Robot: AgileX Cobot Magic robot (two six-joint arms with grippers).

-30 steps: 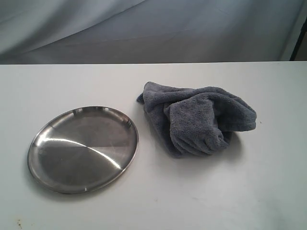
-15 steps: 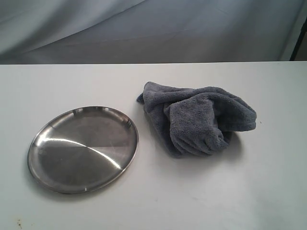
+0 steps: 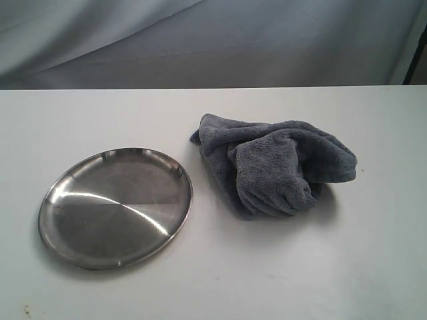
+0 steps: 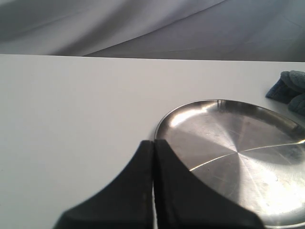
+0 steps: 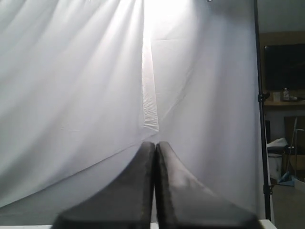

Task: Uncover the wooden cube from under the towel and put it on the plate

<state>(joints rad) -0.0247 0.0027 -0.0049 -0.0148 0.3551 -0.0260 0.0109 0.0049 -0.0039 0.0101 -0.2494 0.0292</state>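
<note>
No pale wooden cube in any view; we judge it hidden under crumpled blue-grey terry towel (image 3: 277,167), heaped on right part of white tabletop (image 3: 267,273), long axis across exterior view. Left of towel, close but apart: round shiny steel plate (image 3: 113,207), nothing on it. Left end effector (image 4: 153,143) fingers pressed together, holding nothing, near plate rim, towel corner beyond. Right end effector (image 5: 155,144) likewise closed, empty, aimed at white backdrop curtain (image 5: 71,95). We judge towel on right arm's side, approach unobstructed.

One plate (image 3: 115,208) and one towel (image 3: 277,172) lie on one counter (image 3: 267,273). Two pincers show, each in its own wrist view: one left pincer (image 4: 153,143) and one right pincer (image 5: 155,144), each with two black fingers (image 4: 136,186). One pale backdrop cloth (image 3: 200,40) hangs behind
</note>
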